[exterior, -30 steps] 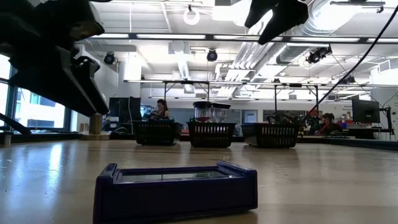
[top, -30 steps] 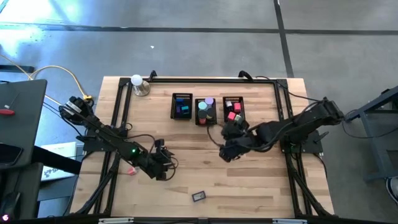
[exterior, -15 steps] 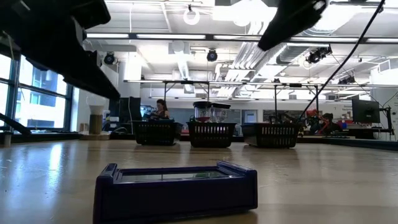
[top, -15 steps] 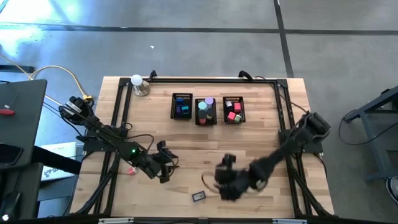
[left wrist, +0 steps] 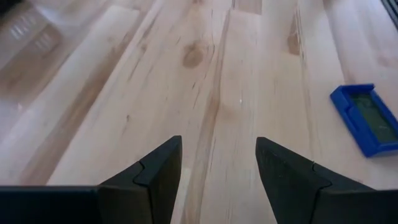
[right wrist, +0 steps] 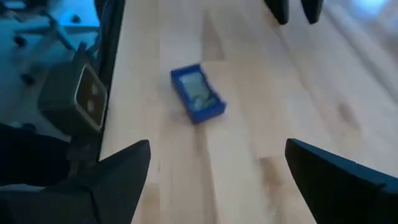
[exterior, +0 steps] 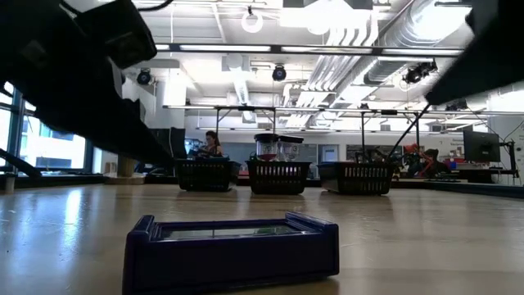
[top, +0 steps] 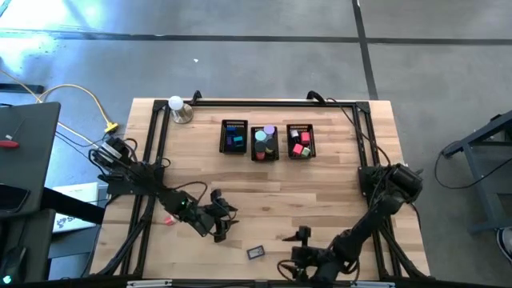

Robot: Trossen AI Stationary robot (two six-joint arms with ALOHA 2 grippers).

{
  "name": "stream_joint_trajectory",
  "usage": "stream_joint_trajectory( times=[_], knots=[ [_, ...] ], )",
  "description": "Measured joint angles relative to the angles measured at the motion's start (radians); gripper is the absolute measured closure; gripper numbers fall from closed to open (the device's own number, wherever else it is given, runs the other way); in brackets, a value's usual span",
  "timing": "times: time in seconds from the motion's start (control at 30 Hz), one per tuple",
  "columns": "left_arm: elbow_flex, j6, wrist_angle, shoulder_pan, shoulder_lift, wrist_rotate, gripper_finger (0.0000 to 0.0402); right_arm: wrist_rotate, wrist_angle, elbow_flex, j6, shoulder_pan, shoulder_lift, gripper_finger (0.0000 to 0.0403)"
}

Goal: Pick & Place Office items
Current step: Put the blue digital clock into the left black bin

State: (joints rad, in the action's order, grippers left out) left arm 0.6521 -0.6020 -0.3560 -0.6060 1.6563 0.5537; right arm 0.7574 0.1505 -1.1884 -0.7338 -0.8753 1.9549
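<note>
Most items sit in the three bins; blue block remains near front edge, both tools, left and right, open and empty.

Three black mesh bins stand in a row near the wooden table's far edge, a white ball on a metal base at its far-left corner.

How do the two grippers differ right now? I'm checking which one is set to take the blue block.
The right gripper has its fingers spread wide; the left gripper has a narrower gap. The right gripper hangs at the table's near edge, right of the blue block; the left gripper sits up-left of it. Both are empty and face the block.
</note>
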Motion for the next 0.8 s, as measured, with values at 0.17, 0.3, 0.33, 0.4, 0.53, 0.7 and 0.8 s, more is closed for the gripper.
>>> stream_joint_trajectory(
  times=[0.17, 0.3, 0.33, 0.4, 0.53, 0.7, 0.8],
  knots=[
    [0.0, 0.0, -0.055, 0.0, 0.037, 0.0, 0.0204, -0.013, -0.399, 0.181, 0.127, -0.003, -0.002, 0.0041],
    [0.0, 0.0, -0.077, -0.004, 0.041, -0.002, 0.0204, -0.095, -0.827, 0.358, 0.273, 0.035, -0.002, 0.0041],
    [0.0, 0.0, -0.087, -0.006, 0.041, -0.002, 0.0204, -0.12, -0.921, 0.398, 0.294, 0.047, 0.0, 0.0041],
    [0.0, 0.0, -0.091, -0.008, 0.041, -0.002, 0.0204, -0.161, -1.061, 0.456, 0.329, 0.073, 0.014, 0.0041],
    [0.0, 0.0, -0.098, -0.006, 0.04, -0.003, 0.0204, -0.238, -1.194, 0.498, 0.38, 0.114, 0.065, 0.0041],
    [0.0, 0.0, -0.088, -0.005, 0.04, -0.003, 0.0204, -0.262, -1.244, 0.478, 0.391, 0.146, 0.146, 0.0041],
    [0.0, 0.0, -0.087, -0.002, 0.04, -0.003, 0.0204, -0.27, -1.244, 0.474, 0.34, 0.158, 0.176, 0.0041]
  ],
)
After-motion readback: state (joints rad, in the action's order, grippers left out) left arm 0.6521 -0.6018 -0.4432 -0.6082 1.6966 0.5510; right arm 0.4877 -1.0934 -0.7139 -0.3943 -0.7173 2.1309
